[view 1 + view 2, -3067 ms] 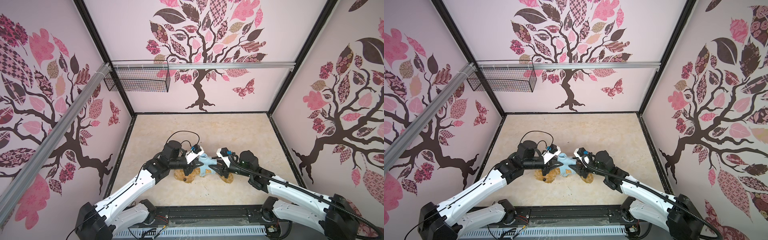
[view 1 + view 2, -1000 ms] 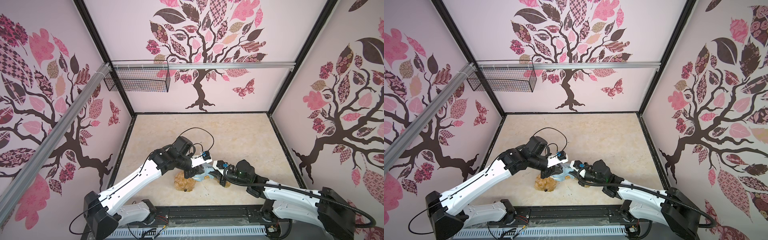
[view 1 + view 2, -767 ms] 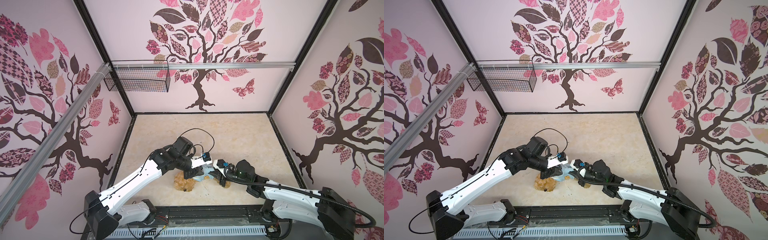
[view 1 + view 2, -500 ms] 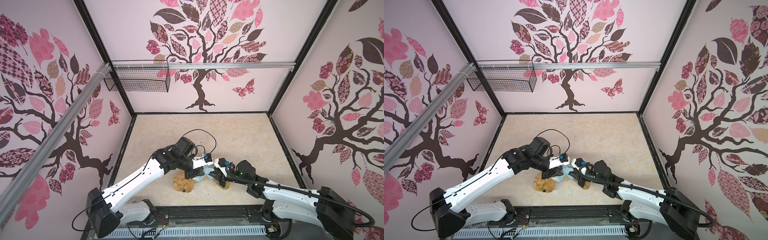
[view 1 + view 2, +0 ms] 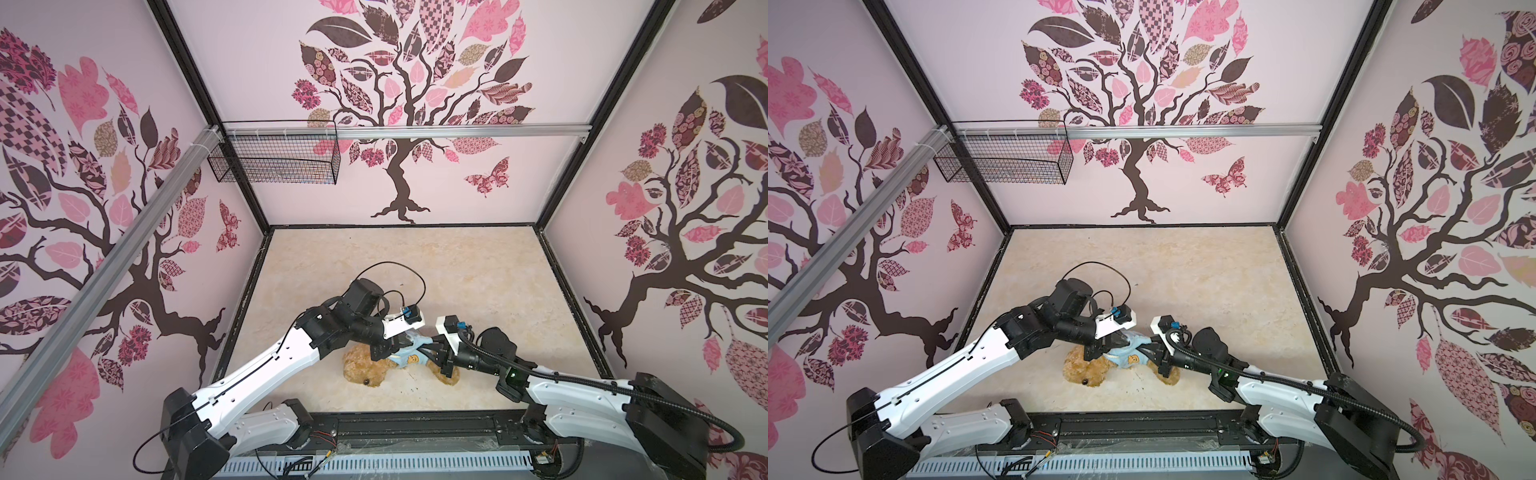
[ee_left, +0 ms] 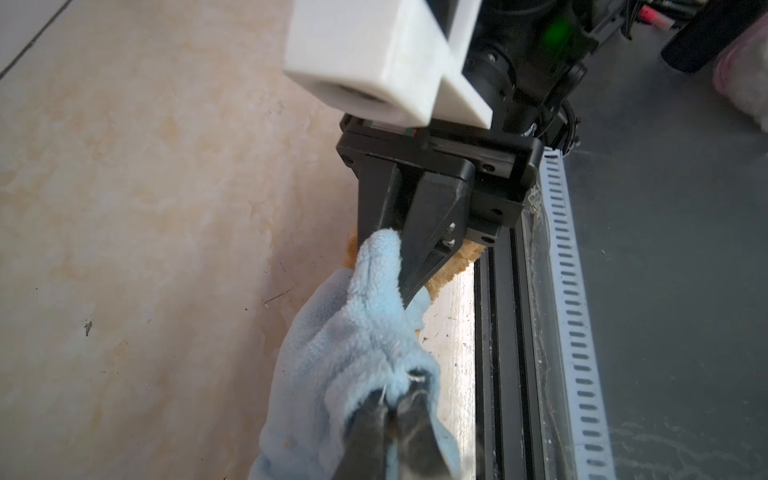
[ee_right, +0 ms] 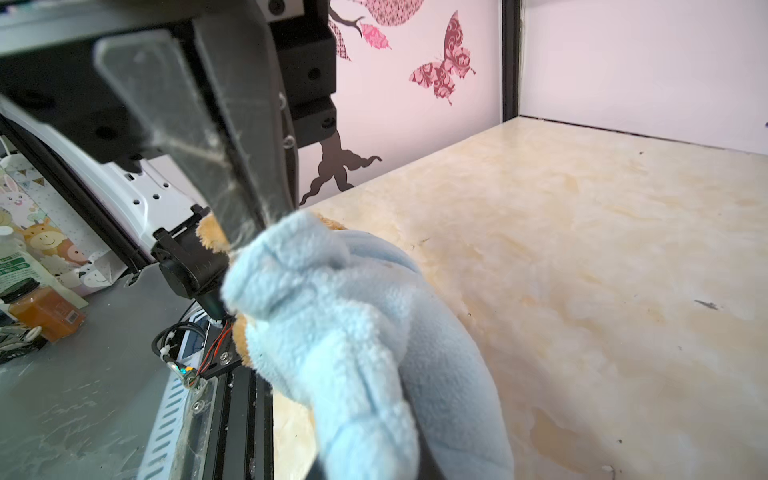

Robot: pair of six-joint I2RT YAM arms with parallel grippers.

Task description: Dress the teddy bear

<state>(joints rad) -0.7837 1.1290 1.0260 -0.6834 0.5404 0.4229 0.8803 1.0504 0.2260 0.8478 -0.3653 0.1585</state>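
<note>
The golden-brown teddy bear [image 5: 365,371] [image 5: 1084,372] lies near the table's front edge, its head to the left and its legs [image 5: 450,376] to the right. A light-blue shirt [image 5: 409,358] [image 5: 1128,357] with a small orange bear print covers its middle. My left gripper [image 5: 390,347] [image 6: 395,404] is shut on a fold of the shirt [image 6: 349,345]. My right gripper [image 5: 432,354] [image 6: 403,284] is shut on another bunch of that fabric. In the right wrist view the shirt [image 7: 353,332] hides my right gripper's own fingertips, and the left gripper [image 7: 262,216] meets it from above.
The beige marble-look table [image 5: 457,270] stretches back to patterned walls. A black wire basket [image 5: 274,162] hangs high at the back left. The black front rail [image 5: 415,424] runs just before the bear. Bottles and clutter [image 7: 37,307] lie off the table.
My left gripper's jaws have closed onto the shirt, after moving a little toward the table's front edge. The right arm has moved a little lower and closed its jaws onto the fabric.
</note>
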